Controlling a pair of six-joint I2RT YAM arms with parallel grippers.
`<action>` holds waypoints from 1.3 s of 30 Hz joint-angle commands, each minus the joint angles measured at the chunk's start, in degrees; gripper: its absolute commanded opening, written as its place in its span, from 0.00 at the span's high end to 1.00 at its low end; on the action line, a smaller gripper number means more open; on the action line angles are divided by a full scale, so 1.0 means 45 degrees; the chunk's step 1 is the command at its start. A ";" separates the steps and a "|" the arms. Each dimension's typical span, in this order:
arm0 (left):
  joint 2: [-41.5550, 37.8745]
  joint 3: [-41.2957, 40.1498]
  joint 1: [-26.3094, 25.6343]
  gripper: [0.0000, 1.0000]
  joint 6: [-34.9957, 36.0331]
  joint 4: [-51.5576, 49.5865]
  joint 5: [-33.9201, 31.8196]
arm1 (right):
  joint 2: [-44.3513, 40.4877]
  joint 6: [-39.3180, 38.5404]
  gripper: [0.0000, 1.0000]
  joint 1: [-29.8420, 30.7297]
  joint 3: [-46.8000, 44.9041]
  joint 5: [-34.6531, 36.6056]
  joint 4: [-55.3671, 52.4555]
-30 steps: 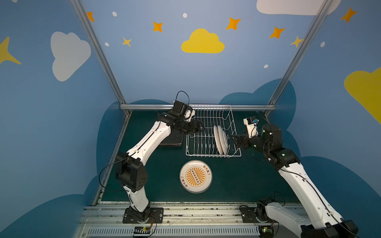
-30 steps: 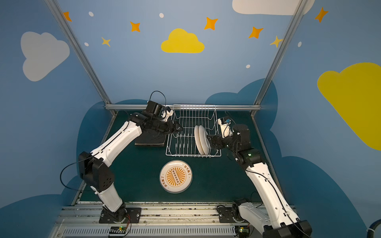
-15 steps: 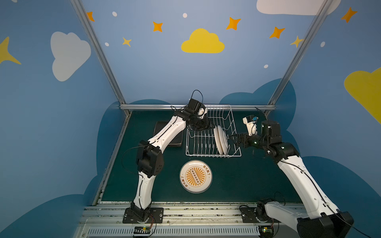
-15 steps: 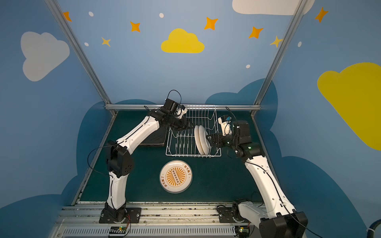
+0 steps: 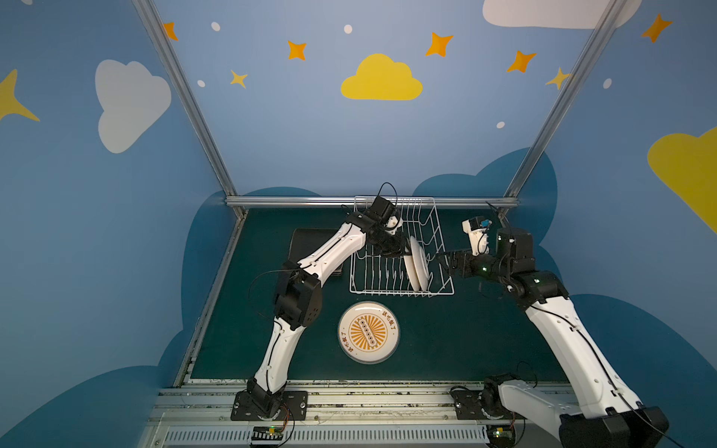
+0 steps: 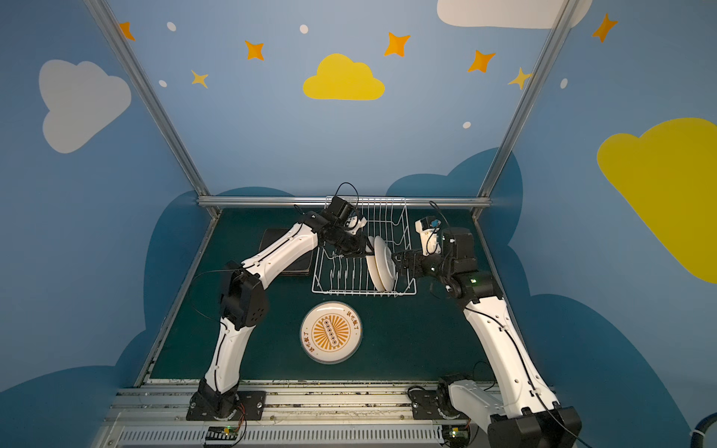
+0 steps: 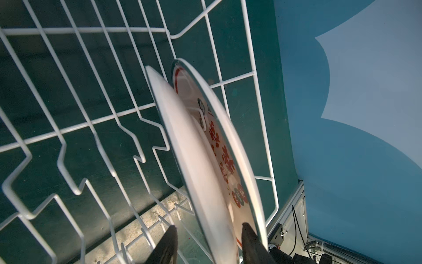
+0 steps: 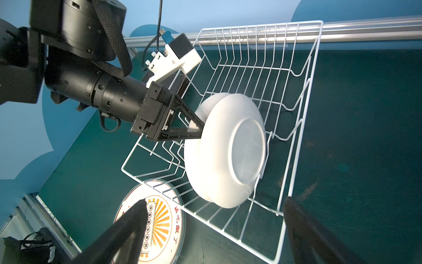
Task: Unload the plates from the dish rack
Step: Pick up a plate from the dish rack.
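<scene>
The white wire dish rack (image 5: pixel 372 291) (image 6: pixel 341 293) stands at the back of the green table. Two round white plates (image 5: pixel 417 267) (image 6: pixel 382 267) stand on edge in it near its right side. My left gripper (image 5: pixel 405 252) (image 6: pixel 370 252) reaches in from the left. In the left wrist view it (image 7: pixel 209 240) straddles the top rim of the nearer plate (image 7: pixel 194 160): one finger is between the two plates and a gap shows at the other. The farther plate (image 7: pixel 223 155) shows red print. My right gripper (image 5: pixel 440 258) (image 8: pixel 213 202) is open just right of the rack.
A round white plate with an orange sunburst centre (image 5: pixel 368 332) (image 6: pixel 331 332) lies flat in front of the rack. A stack of dark square plates (image 5: pixel 310 240) (image 6: pixel 277 238) lies left of the rack. An aluminium rail runs behind the rack.
My left arm swung right from beside the dark stack into the rack, and its jaws narrowed round the nearer plate's rim. The right arm barely shifted.
</scene>
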 commanded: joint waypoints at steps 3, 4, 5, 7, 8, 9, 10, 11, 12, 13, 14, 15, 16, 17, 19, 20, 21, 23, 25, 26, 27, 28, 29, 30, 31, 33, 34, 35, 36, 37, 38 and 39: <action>-0.0215 -0.0418 -0.0168 0.63 -0.0562 0.0158 -0.0182 | -0.0237 0.0093 0.08 -0.0065 -0.0172 0.0020 0.0361; -0.0287 -0.0518 -0.0188 0.66 -0.0659 0.0243 -0.0252 | -0.0237 0.0071 0.08 -0.0077 -0.0138 0.0029 0.0328; -0.0325 -0.0625 -0.0196 0.68 -0.0782 0.0349 -0.0267 | -0.0219 0.0068 0.08 -0.0095 -0.0105 0.0073 0.0296; -0.0503 -0.0850 -0.0236 0.69 -0.1021 0.0625 -0.0179 | -0.0233 0.0095 0.08 -0.0105 -0.0074 0.0078 0.0294; -0.0579 -0.0976 -0.0241 0.72 -0.1113 0.0760 -0.0170 | -0.0237 0.0080 0.08 -0.0114 -0.0074 0.0059 0.0321; -0.0679 -0.1164 -0.0237 0.74 -0.1217 0.0914 -0.0173 | -0.0239 0.0085 0.08 -0.0104 -0.0074 0.0036 0.0343; -0.0783 -0.1309 -0.0236 0.75 -0.1302 0.1063 -0.0182 | -0.0237 0.0084 0.08 -0.0111 -0.0075 0.0038 0.0327; -0.0850 -0.1414 -0.0240 0.77 -0.1363 0.1142 -0.0205 | -0.0256 0.0130 0.08 -0.0124 -0.0074 0.0073 0.0328; -0.0866 -0.1460 -0.0238 0.78 -0.1440 0.1170 -0.0193 | -0.0285 0.0152 0.08 -0.0124 -0.0089 0.0087 0.0323; -0.0900 -0.1455 -0.0230 0.80 -0.1467 0.1170 -0.0159 | -0.0314 0.0179 0.08 -0.0143 -0.0120 0.0097 0.0366; -0.0921 -0.1460 -0.0235 0.82 -0.1501 0.1153 -0.0117 | -0.0354 0.0194 0.08 -0.0144 -0.0187 0.0097 0.0435; -0.0943 -0.1472 -0.0245 0.84 -0.1551 0.1160 -0.0130 | -0.0389 0.0189 0.08 -0.0146 -0.0226 0.0097 0.0478; -0.0994 -0.1508 -0.0242 0.86 -0.1593 0.1185 -0.0106 | -0.0415 0.0179 0.08 -0.0146 -0.0230 0.0097 0.0500; -0.1028 -0.1537 -0.0239 0.88 -0.1651 0.1257 -0.0102 | -0.0413 0.0186 0.08 -0.0154 -0.0230 0.0140 0.0508; -0.1060 -0.1538 -0.0239 0.91 -0.1776 0.1306 -0.0104 | -0.0433 0.0215 0.08 -0.0168 -0.0230 0.0140 0.0516; -0.1082 -0.1535 -0.0222 0.92 -0.1821 0.1321 -0.0079 | -0.0417 0.0233 0.08 -0.0168 -0.0230 0.0110 0.0563; -0.1097 -0.1531 -0.0238 0.95 -0.1883 0.1325 -0.0097 | -0.0413 0.0217 0.08 -0.0173 -0.0230 0.0087 0.0576; -0.1180 -0.1534 -0.0240 0.97 -0.1940 0.1326 -0.0124 | -0.0394 0.0194 0.08 -0.0179 -0.0183 0.0096 0.0540; -0.1255 -0.1501 -0.0221 0.97 -0.2001 0.1346 -0.0137 | -0.0393 0.0192 0.08 -0.0182 -0.0133 0.0136 0.0518; -0.1320 -0.1504 -0.0219 0.97 -0.2049 0.1350 -0.0130 | -0.0396 0.0191 0.08 -0.0182 -0.0147 0.0118 0.0554; -0.1369 -0.1519 -0.0221 0.97 -0.2056 0.1382 -0.0124 | -0.0394 0.0194 0.08 -0.0201 -0.0155 0.0098 0.0576; -0.1440 -0.1509 -0.0227 0.97 -0.2079 0.1394 -0.0124 | -0.0376 0.0167 0.08 -0.0199 -0.0140 0.0097 0.0577; -0.1518 -0.1519 -0.0231 0.97 -0.2120 0.1424 -0.0117 | -0.0374 0.0168 0.08 -0.0202 -0.0135 0.0097 0.0557; -0.1574 -0.1518 -0.0218 0.97 -0.2184 0.1430 -0.0112 | -0.0374 0.0194 0.08 -0.0202 -0.0123 0.0110 0.0538; -0.1673 -0.1509 -0.0217 0.97 -0.2209 0.1472 -0.0116 | -0.0379 0.0210 0.08 -0.0202 -0.0113 0.0116 0.0547; -0.1859 -0.1508 -0.0229 0.97 -0.2290 0.1537 -0.0132 | -0.0374 0.0245 0.08 -0.0231 -0.0116 0.0070 0.0615; -0.1933 -0.1518 -0.0233 0.97 -0.2307 0.1565 -0.0171 | -0.0359 0.0242 0.08 -0.0222 -0.0104 0.0058 0.0634; -0.2045 -0.1536 -0.0223 0.97 -0.2348 0.1642 -0.0168 | -0.0354 0.0237 0.08 -0.0232 -0.0077 0.0058 0.0617; -0.2107 -0.1557 -0.0211 0.97 -0.2408 0.1723 -0.0149 | -0.0353 0.0240 0.08 -0.0222 -0.0051 0.0080 0.0598; -0.2186 -0.1558 -0.0200 0.97 -0.2457 0.1789 -0.0126 | -0.0354 0.0272 0.08 -0.0222 -0.0045 0.0077 0.0596; -0.2252 -0.1557 -0.0189 0.97 -0.2500 0.1847 -0.0098 | -0.0354 0.0290 0.08 -0.0222 -0.0036 0.0058 0.0613; -0.2306 -0.1532 -0.0170 0.97 -0.2540 0.1888 -0.0058 | -0.0354 0.0294 0.08 -0.0221 -0.0035 0.0039 0.0647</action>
